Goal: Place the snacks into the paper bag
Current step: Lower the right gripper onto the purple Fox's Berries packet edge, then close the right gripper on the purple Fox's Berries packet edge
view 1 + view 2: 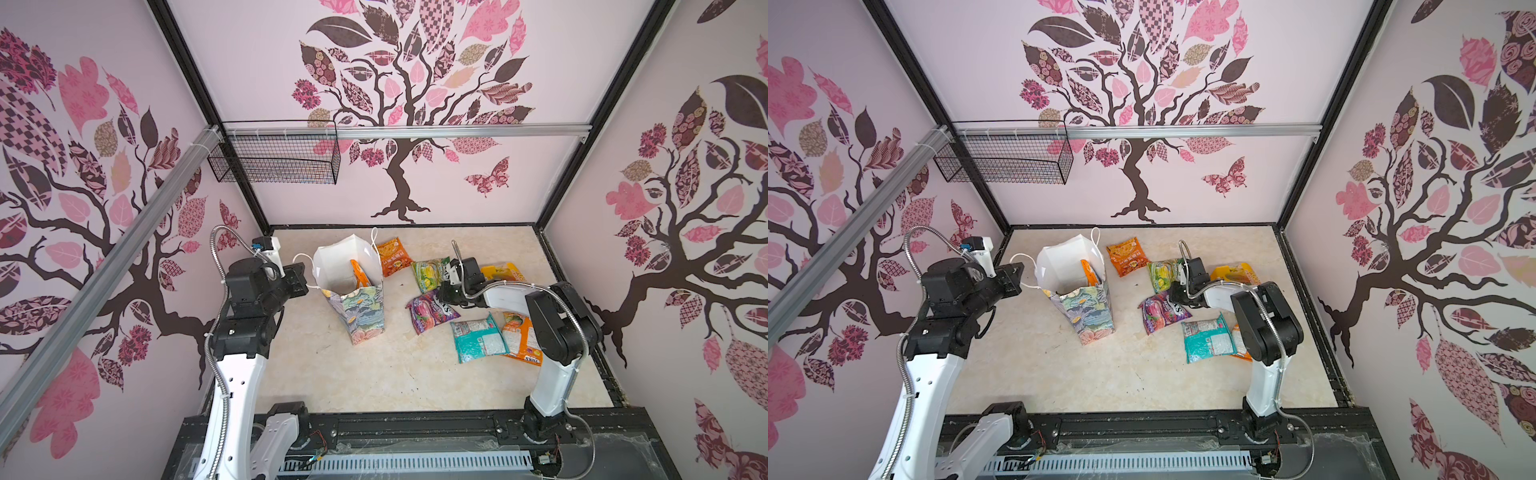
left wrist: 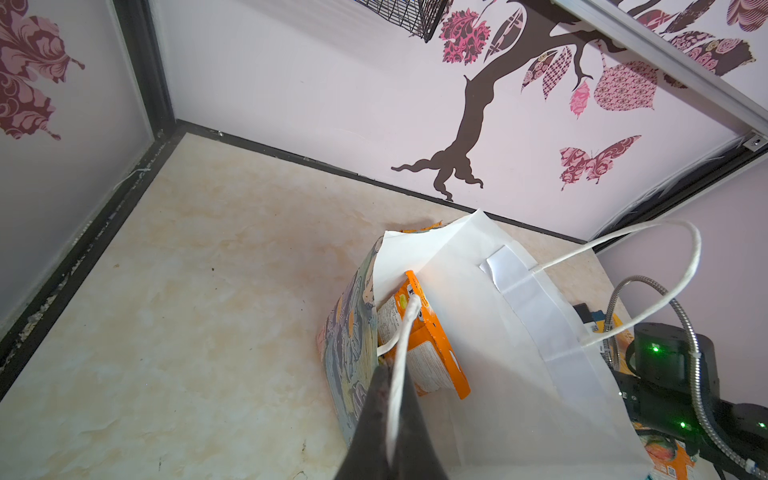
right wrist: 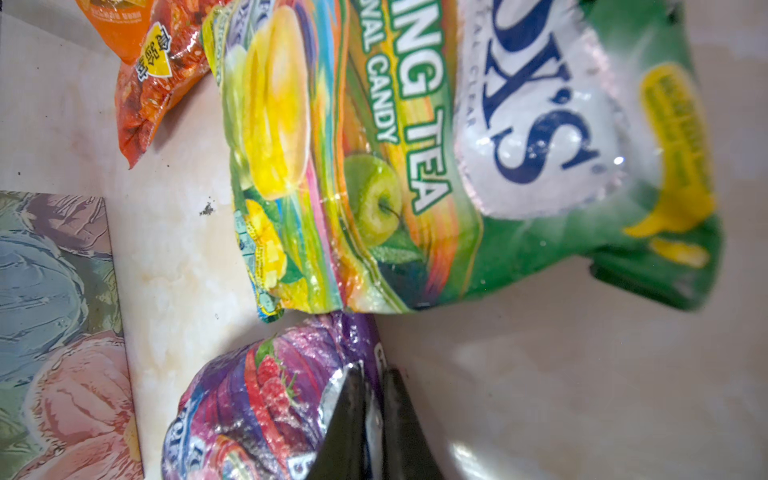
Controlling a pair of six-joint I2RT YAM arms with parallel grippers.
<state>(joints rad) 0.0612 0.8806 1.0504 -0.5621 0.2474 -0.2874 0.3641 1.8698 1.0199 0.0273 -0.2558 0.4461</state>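
Beside paper bag (image 1: 361, 311), left gripper (image 2: 392, 374) clamped on cord handle (image 2: 402, 338), right gripper (image 3: 372, 374) pinching purple packet (image 3: 257, 399)

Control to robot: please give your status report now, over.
Left hand shut on cord handle. Right hand shut on purple packet. Paper bag upright, mouth open, one orange packet inside. Nothing between packet and bag.

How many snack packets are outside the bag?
6, all right of the paper bag: orange, green, yellow, purple, teal, orange-and-white packets. Others may hide under the right arm.
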